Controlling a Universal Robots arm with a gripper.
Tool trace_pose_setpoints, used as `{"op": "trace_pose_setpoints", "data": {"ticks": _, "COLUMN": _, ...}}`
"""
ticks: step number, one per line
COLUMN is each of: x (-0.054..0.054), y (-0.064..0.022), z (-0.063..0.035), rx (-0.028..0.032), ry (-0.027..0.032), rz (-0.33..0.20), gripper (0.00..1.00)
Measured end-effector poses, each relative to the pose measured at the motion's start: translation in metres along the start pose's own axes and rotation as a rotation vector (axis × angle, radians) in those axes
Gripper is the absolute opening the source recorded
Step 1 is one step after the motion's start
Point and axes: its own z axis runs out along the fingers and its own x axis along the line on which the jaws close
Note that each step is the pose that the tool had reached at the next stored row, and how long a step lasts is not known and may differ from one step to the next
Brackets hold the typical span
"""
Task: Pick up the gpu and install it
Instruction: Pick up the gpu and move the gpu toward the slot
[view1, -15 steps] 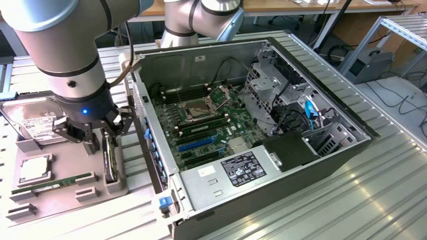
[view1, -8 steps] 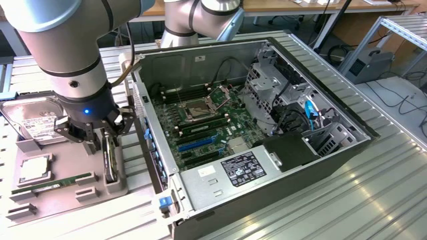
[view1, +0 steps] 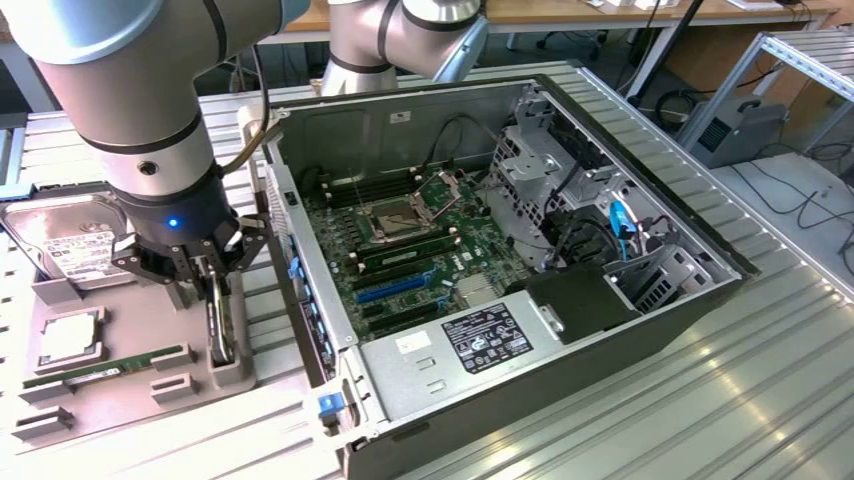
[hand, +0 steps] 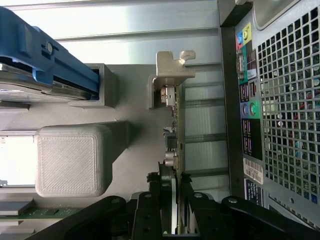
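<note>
1. A robot arm reaches down over a grey parts tray (view1: 134, 395) that lies on a metal table, on the exterior view's left. An open computer case (view1: 387, 115) lies beside the tray, on the exterior view's right.
2. The graphics card (view1: 218, 322) stands on its edge in a slot at the tray's near-case side, thin and dark. It is not yet out of the tray.
3. The gripper (view1: 214, 275) sits directly over the card and astride its top edge. In the wrist view the card (hand: 174, 135) runs straight out from the gripper (hand: 170, 177), with the case's perforated back panel (hand: 285, 100) alongside.
4. The gripper is clamped on the card.
5. Other parts rest in the tray: a hard drive (view1: 67, 245) with a white label, a square chip (view1: 67, 340) and a green memory stick (view1: 107, 367).
6. Judged step: the pick-up, at the moment of taking hold. Installing has not begun, and the blue slot (view1: 387, 290) on the board inside the case stands empty.
7. Judged need: a firm, square hold on the thin edge, then a straight lift clear of the slot walls, since a tilt could jam the card.
</note>
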Motion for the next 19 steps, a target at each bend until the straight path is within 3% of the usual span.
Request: {"op": "trace_pose_setpoints", "data": {"ticks": 19, "x": -0.0001, "y": 0.0001, "z": -0.002, "rx": 0.0027, "ry": -0.0002, "rz": 0.0, "gripper": 0.27}}
